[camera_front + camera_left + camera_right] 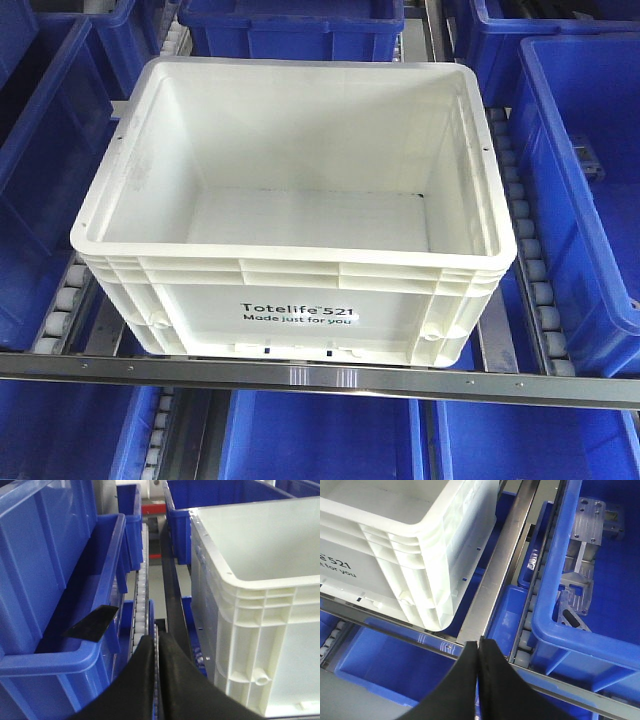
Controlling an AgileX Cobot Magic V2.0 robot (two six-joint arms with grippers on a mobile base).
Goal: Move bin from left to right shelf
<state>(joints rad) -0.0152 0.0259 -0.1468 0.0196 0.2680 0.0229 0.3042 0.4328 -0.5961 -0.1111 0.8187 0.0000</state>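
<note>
A white empty bin (300, 215) marked "Totelife 521" stands on the roller shelf in the middle of the front view. It also shows in the left wrist view (260, 605) on the right and in the right wrist view (405, 545) at the upper left. My left gripper (157, 640) is shut and empty, over the roller track just left of the bin. My right gripper (479, 642) is shut and empty, over the metal rail off the bin's front right corner. Neither gripper shows in the front view.
Blue bins (45, 170) flank the white bin left and right (585, 190), with more behind and below. A metal front rail (320, 378) crosses the shelf edge. Roller tracks (142, 605) run between bins. The right blue bin holds grey metal parts (585, 555).
</note>
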